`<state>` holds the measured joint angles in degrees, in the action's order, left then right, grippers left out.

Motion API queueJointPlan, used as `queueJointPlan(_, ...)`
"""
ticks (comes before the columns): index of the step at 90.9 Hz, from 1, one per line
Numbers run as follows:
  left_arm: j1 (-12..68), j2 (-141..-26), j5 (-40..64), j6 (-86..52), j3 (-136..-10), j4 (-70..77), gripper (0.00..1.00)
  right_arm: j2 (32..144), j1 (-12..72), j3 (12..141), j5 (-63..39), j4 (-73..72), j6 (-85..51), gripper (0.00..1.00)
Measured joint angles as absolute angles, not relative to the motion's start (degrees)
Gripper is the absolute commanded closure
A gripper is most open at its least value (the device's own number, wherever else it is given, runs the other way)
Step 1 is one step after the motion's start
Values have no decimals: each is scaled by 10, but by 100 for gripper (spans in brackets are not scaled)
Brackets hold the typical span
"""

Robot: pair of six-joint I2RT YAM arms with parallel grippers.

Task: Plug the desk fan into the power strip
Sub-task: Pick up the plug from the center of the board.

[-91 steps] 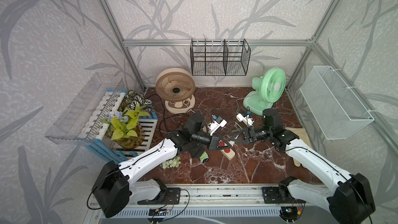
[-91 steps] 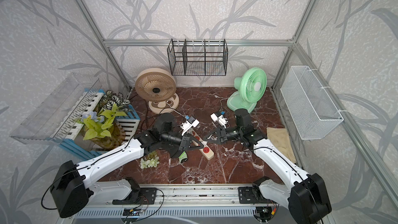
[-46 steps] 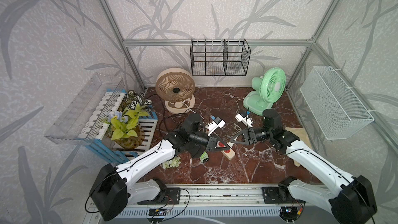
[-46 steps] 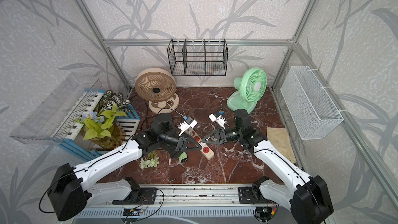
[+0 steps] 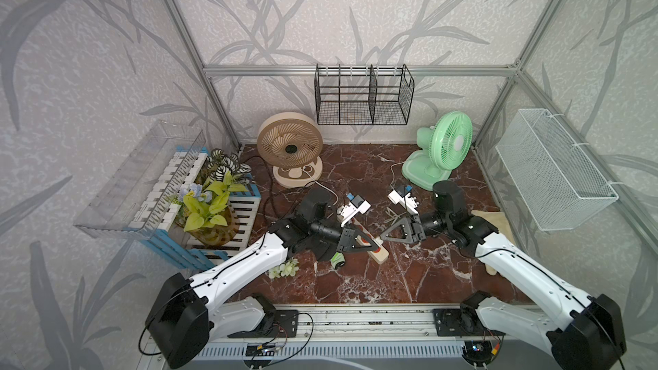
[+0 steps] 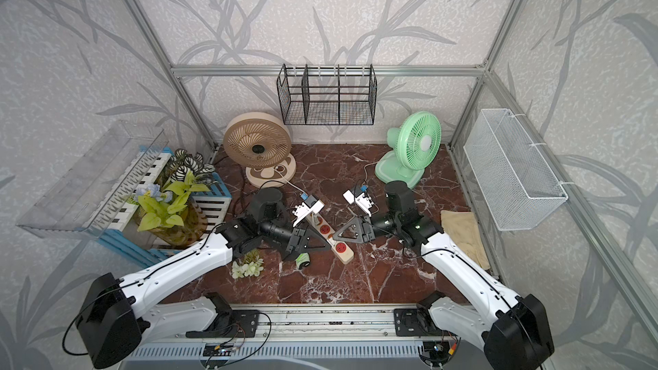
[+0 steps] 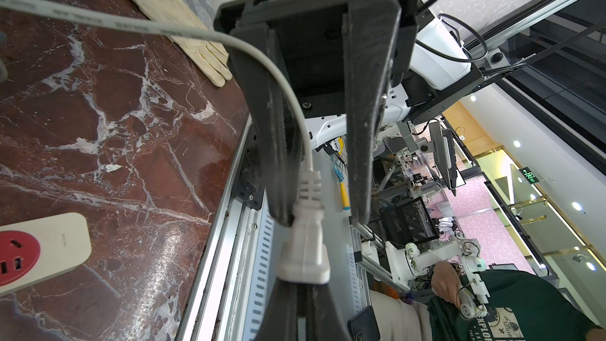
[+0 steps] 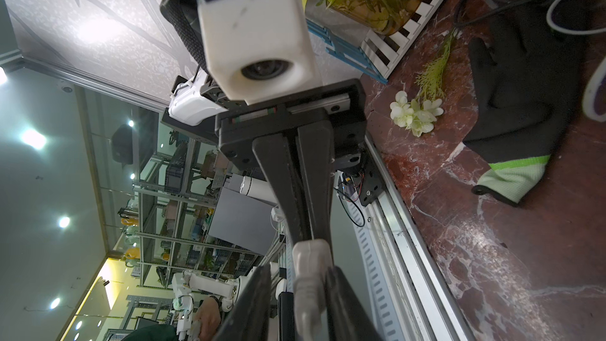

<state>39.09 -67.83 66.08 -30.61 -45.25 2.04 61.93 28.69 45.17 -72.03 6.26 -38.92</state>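
Gripping white plug (image 7: 303,250) over power strip (image 6: 343,252): left gripper (image 8: 306,231), clamped tight; right gripper (image 7: 321,218), jaws parted, straddling it.

Two desk fans (image 5: 290,144); one power strip (image 6: 344,255); one white plug (image 7: 305,247); two gloves (image 7: 170,4); two wire baskets (image 5: 363,117).

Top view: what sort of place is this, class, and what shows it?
Probably a lab robot test cell dressed like a home: aluminium frame, two robot arms on a base rail, fans on a marble-look tabletop.
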Motion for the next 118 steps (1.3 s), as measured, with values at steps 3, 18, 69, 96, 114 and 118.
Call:
queueJointPlan(3,391,-678,663,-307,-451,22,100,619,288,452,-720,65,-387,68)
queueJointPlan(18,389,-678,674,-311,-447,22,100,620,298,457,-713,80,-373,68)
queueJointPlan(69,388,-670,682,-324,-440,23,100,632,325,471,-695,114,-337,72)
queueJointPlan(96,385,-669,690,-337,-437,25,76,638,329,472,-688,119,-324,100)
queueJointPlan(114,375,-664,655,-327,-434,2,33,638,332,491,-677,150,-308,100)
queueJointPlan(118,369,-658,643,-325,-433,-6,25,637,332,500,-666,168,-296,100)
